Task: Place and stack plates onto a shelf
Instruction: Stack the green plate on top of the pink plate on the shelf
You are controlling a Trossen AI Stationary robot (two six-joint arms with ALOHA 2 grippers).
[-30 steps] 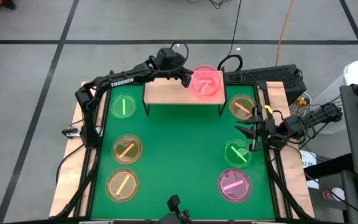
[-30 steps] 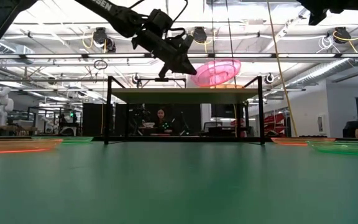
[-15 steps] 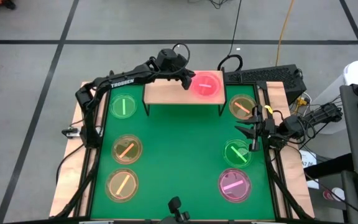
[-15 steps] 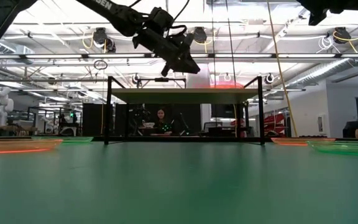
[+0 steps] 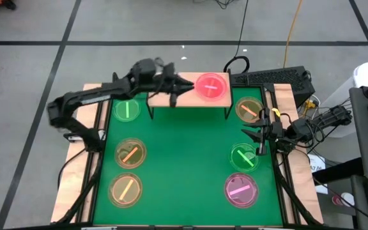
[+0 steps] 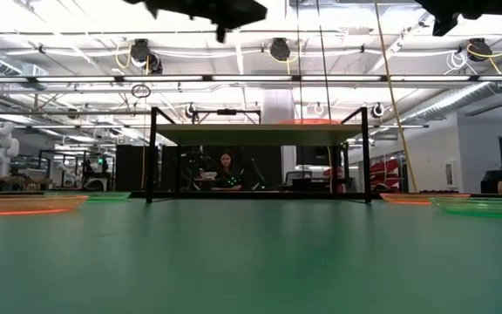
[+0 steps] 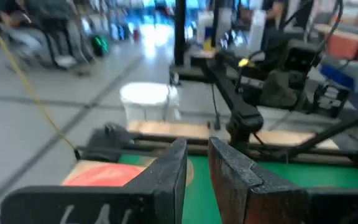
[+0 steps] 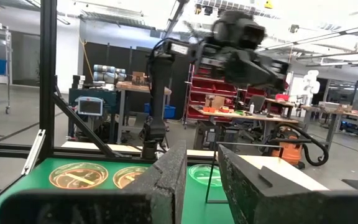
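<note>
pink plate (image 5: pixel 211 85) lies on the shelf (image 5: pixel 161 96); left gripper (image 5: pixel 179 89) fingers narrowly apart, empty.

grey concrete floor (image 5: pixel 37 70) around the green-topped table (image 5: pixel 184 160), crossed by dark tape lines (image 5: pixel 171 43). yellow cable (image 5: pixel 291 38) runs over the floor beyond the table's far edge. black box-like case just beside the table's far right corner. behind the table, an open workshop hall: bright ceiling strip lights (image 6: pixel 77 39), white beams, red shelving (image 8: pixel 213 93), workbenches, a seated person (image 6: pixel 226 170) at a desk.
</note>
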